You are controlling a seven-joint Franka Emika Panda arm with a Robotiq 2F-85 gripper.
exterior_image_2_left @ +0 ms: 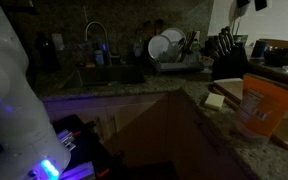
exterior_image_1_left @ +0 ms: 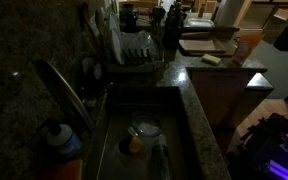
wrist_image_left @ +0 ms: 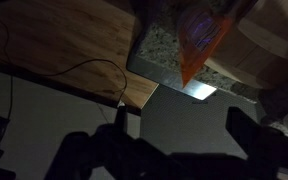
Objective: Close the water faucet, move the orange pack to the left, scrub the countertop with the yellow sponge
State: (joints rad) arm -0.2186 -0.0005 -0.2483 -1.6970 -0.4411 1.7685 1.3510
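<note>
Hand [wrist_image_left: 179, 125], jaws spread wide, hovering above orange pack [wrist_image_left: 199, 45]

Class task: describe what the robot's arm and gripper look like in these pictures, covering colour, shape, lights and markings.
In an exterior view the arm is a smooth, rounded white casing, with a blue-violet light glowing low on it. In the wrist view the gripper is dark, almost a silhouette: two blocky fingers on a bulky black body. The dim light shows no markings.
</note>
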